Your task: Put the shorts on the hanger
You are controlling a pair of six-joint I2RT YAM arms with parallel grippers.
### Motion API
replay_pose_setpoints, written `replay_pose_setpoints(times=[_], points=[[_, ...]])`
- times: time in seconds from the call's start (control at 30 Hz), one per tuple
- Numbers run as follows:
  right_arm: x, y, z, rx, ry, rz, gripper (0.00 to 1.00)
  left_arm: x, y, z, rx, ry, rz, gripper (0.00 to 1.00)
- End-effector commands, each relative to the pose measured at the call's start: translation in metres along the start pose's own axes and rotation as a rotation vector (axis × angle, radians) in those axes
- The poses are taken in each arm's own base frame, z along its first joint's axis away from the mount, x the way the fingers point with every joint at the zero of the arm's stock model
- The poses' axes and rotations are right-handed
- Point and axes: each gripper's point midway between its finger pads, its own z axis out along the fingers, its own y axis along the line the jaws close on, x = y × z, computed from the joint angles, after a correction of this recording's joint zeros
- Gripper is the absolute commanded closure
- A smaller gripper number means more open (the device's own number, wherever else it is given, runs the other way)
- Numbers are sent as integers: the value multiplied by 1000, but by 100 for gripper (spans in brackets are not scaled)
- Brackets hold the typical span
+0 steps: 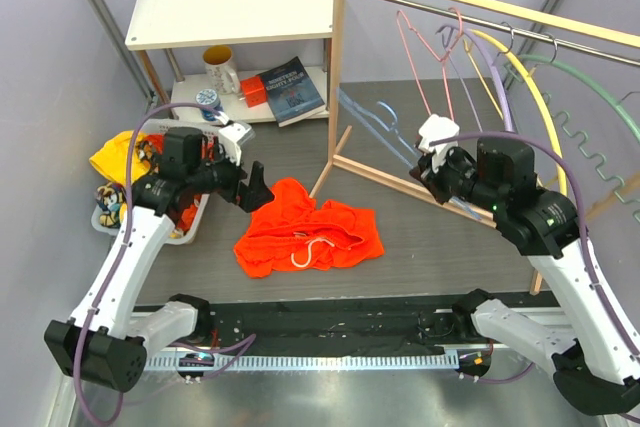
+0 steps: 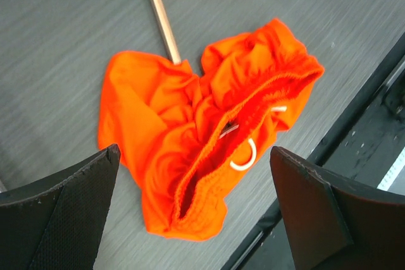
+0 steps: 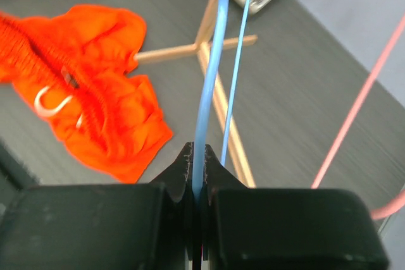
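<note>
Grey tabletop holds the limp orange shorts (image 1: 308,237), best pinched at the waistband under the spread-open left gripper (image 2: 190,213), while the right gripper (image 3: 201,188) clamps the stiff light-blue hanger (image 3: 212,80).

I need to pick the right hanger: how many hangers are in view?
5: the light-blue hanger clamped in the right gripper; pink, lilac, yellow and green ones on the rail. Others may be hidden.
</note>
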Motion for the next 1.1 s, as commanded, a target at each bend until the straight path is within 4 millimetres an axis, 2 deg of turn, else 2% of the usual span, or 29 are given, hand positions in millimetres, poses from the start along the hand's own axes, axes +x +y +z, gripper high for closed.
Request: replay_pose_setpoints(times=[0.0, 0.07, 0.17, 0.3, 0.43, 0.5, 0.63, 0.73, 0.87, 1.07], points=[[19, 37, -23, -213, 79, -71, 99, 31, 12, 7, -17, 117, 34, 0], [35, 42, -25, -241, 156, -56, 99, 44, 12, 9, -1, 167, 34, 0], [49, 45, -30, -254, 206, -67, 99, 50, 8, 11, 35, 176, 60, 0], [48, 58, -34, -324, 162, -91, 99, 53, -12, 8, 154, 132, 149, 0], [51, 75, -20, -462, 165, -121, 99, 63, -13, 9, 177, 131, 198, 0], [54, 82, -13, -518, 188, -109, 99, 72, -13, 10, 209, 169, 233, 4], [52, 92, 4, -648, 242, -124, 99, 101, -7, 9, 224, 292, 210, 21], [55, 94, 8, -675, 272, -192, 99, 109, 1, 9, 196, 316, 178, 30], [54, 96, 16, -684, 268, -281, 99, 122, 5, 5, 189, 366, 173, 34], [52, 115, 30, -736, 257, -373, 99, 141, 13, 5, 173, 426, 185, 35]])
